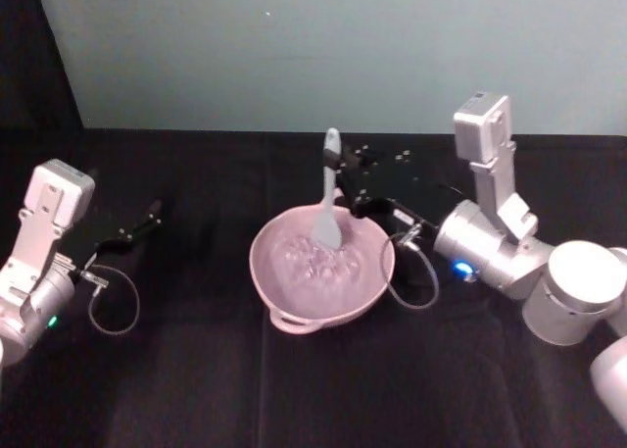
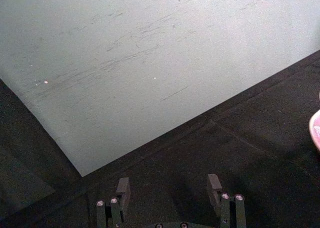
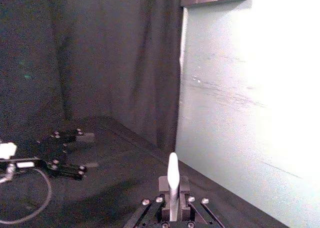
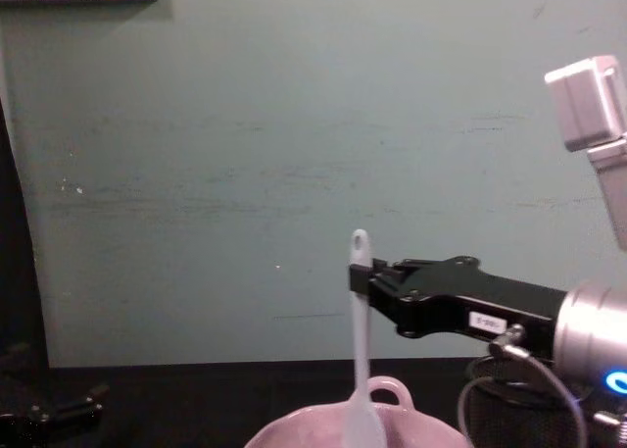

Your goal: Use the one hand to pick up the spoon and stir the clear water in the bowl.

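Note:
The pale pink bowl (image 1: pixel 263 276) stands mid-table with rippled clear water in it. The white spoon (image 1: pixel 328 208) stands nearly upright, its blade down in the water. My right gripper (image 1: pixel 343 181) reaches in from the right and is shut on the spoon's handle just below the holed end. From the chest the spoon (image 4: pixel 360 350) rises out of the bowl (image 4: pixel 402 423) with the right gripper (image 4: pixel 364 276) clamped near its top. The right wrist view has the handle (image 3: pixel 173 174) pinched between the fingers (image 3: pixel 163 184). Far left, my left gripper (image 1: pixel 147 218) rests parked and open (image 2: pixel 168 185).
Black cloth covers the table, and a pale green wall runs close behind it. A cable loop (image 1: pixel 416 272) hangs from the right wrist beside the bowl, and another (image 1: pixel 113 306) from the left wrist. The bowl's rim (image 2: pixel 316 128) touches the left wrist view's edge.

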Robot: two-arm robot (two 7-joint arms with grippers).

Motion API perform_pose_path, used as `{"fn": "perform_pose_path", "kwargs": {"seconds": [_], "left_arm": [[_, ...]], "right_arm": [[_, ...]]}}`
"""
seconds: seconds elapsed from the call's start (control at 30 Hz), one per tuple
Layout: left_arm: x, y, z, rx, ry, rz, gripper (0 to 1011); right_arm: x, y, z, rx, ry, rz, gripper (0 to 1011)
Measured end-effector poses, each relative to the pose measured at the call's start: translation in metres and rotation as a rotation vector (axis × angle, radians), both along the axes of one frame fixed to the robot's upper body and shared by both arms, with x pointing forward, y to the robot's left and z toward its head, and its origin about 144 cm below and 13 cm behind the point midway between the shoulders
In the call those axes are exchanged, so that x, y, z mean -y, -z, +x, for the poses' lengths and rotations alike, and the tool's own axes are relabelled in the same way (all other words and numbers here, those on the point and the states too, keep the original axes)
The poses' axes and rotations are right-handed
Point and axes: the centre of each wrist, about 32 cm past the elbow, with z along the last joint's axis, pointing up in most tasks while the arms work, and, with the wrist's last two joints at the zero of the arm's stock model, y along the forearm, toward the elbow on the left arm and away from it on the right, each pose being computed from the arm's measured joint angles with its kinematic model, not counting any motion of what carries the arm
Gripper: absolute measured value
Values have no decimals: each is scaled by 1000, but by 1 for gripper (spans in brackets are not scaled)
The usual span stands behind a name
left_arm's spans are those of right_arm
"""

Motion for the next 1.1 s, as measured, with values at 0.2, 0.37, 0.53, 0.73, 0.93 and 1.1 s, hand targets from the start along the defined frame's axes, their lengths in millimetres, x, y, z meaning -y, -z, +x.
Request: {"fn": "perform_pose_path", "kwargs": {"seconds": [0.2, 0.37, 0.53, 0.73, 0.93, 1.1], "left_arm": [[0, 0, 0, 0, 0, 0, 1011], [0, 0, 0, 0, 0, 0, 1011], [0, 0, 0, 0, 0, 0, 1011], [0, 0, 0, 0, 0, 0, 1011], [0, 0, 0, 0, 0, 0, 1011], [0, 0, 0, 0, 0, 0, 1011]], "right_arm": [[21, -8, -7, -16, 11, -25, 114], [34, -14, -22, -32, -27, -14, 114], [35, -17, -40, -60, -95, 24, 114], [16, -10, -48, -102, -168, 51, 114], [-4, 2, -39, -100, -179, 76, 114], [-12, 8, -27, -55, -142, 92, 114]]}}
